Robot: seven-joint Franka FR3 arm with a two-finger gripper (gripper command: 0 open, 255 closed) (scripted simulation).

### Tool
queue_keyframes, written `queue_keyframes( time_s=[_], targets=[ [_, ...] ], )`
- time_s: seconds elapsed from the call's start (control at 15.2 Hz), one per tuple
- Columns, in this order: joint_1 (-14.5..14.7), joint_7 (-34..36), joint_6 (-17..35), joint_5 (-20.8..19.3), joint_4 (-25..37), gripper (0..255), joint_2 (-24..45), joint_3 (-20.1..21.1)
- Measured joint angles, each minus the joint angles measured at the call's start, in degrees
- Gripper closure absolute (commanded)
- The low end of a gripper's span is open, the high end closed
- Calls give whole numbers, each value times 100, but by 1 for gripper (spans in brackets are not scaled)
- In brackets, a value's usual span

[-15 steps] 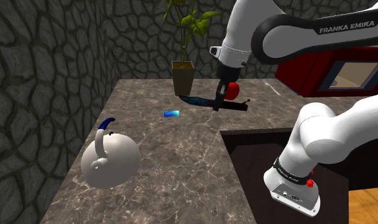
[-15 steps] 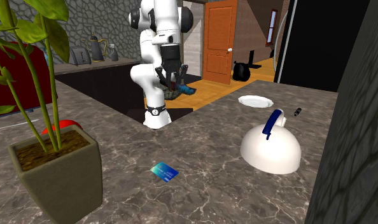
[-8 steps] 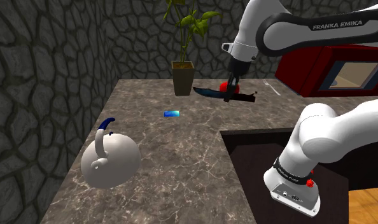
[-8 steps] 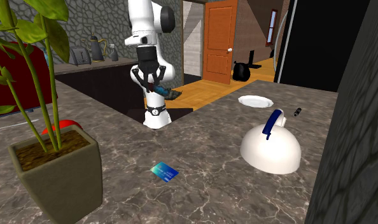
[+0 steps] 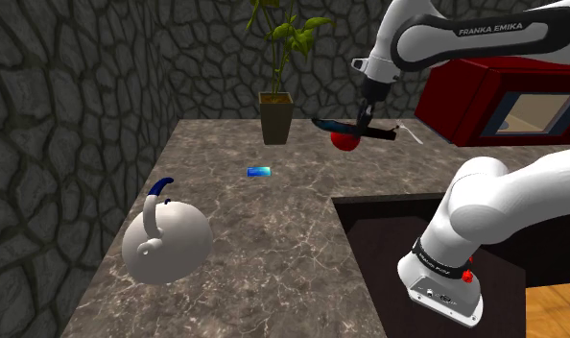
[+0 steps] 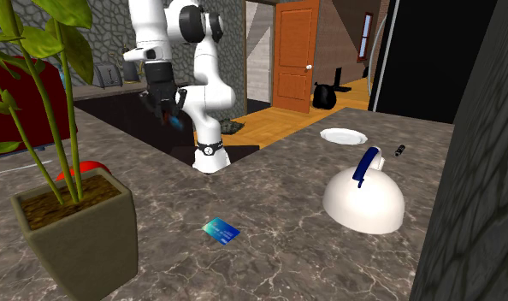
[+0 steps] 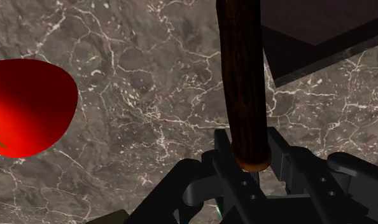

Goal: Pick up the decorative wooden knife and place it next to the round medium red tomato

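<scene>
My black gripper point(image 5: 363, 117) hangs over the far end of the marble counter point(image 5: 273, 221), shut on the knife point(image 5: 331, 126). The knife lies level, its dark blue blade pointing to the shoulder view's left and its dark handle to the right. In the wrist view the brown wooden handle point(image 7: 242, 83) runs out from between the fingers point(image 7: 226, 151) of the gripper point(image 7: 248, 162). The red tomato point(image 5: 346, 142) rests on the counter just below the knife and shows beside the handle as a round red tomato point(image 7: 28, 108). The second exterior view has the gripper point(image 6: 164, 107) above and behind the tomato point(image 6: 83, 168).
A potted plant point(image 5: 275, 117) stands on the shoulder view's left of the tomato. A small blue card point(image 5: 259, 172) and a white kettle point(image 5: 166, 240) lie nearer. A red appliance point(image 5: 494, 96) stands at the right, a dark recess point(image 5: 408, 240) in front. A white plate point(image 6: 343, 136) lies by the kettle.
The gripper has carried the knife up and to the shoulder view's right, from beside the plant pot to a spot over the tomato.
</scene>
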Motion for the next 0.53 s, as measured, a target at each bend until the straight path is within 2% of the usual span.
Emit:
queue_keyframes(
  time_s=[0.13, 0.53],
  targets=[
    [-59, -201, 74, -94, 89, 255, 158, -197],
    [-105, -276, 510, -178, -278, 255, 231, -319]
  ],
)
